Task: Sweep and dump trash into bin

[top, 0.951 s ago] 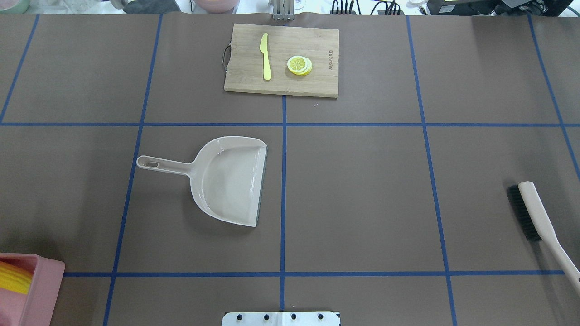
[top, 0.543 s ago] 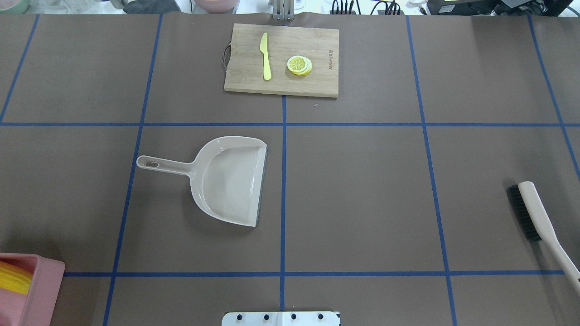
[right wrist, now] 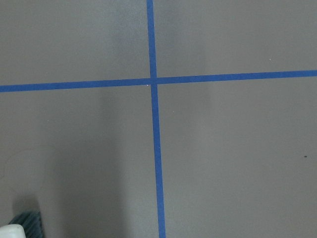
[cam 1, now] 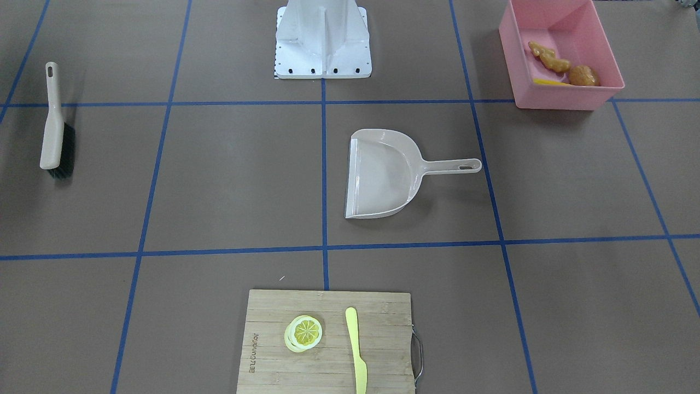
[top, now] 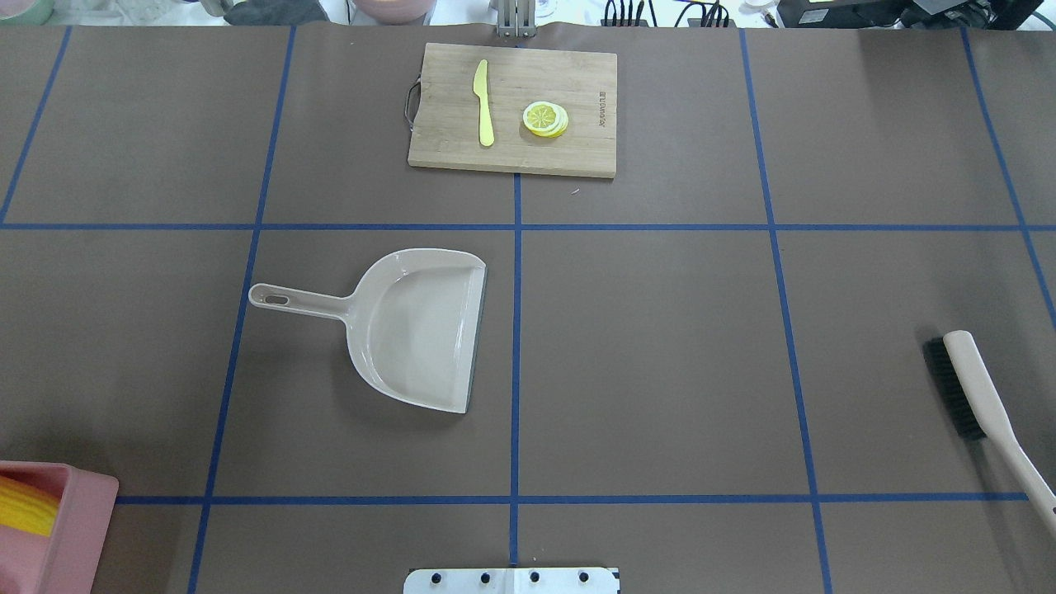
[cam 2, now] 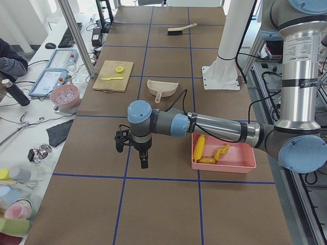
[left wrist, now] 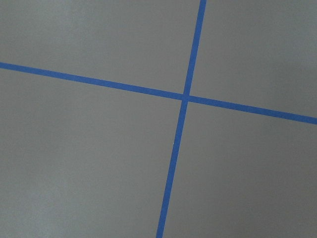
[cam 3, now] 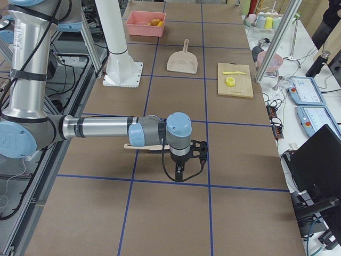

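1 corn cob shows overhead; front view adds ginger, potato.

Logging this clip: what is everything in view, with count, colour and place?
bin: 1, pink, table corner on the robot's left.
corn cob: 1, yellow, in the bin.
ginger root: 1, tan, in the bin.
potato: 1, golden-brown, in the bin.
dustpan: 1, beige, mid-table, empty.
brush: 1, beige with dark bristles, robot's right side.
cutting board: 1, wooden, far edge.
knife: 1, yellow, on the board.
lemon slices: small stack, yellow, on the board.
left gripper: 1, black, over the table beyond the bin; fingers unclear.
right gripper: 1, black, over the table by the brush; fingers unclear.
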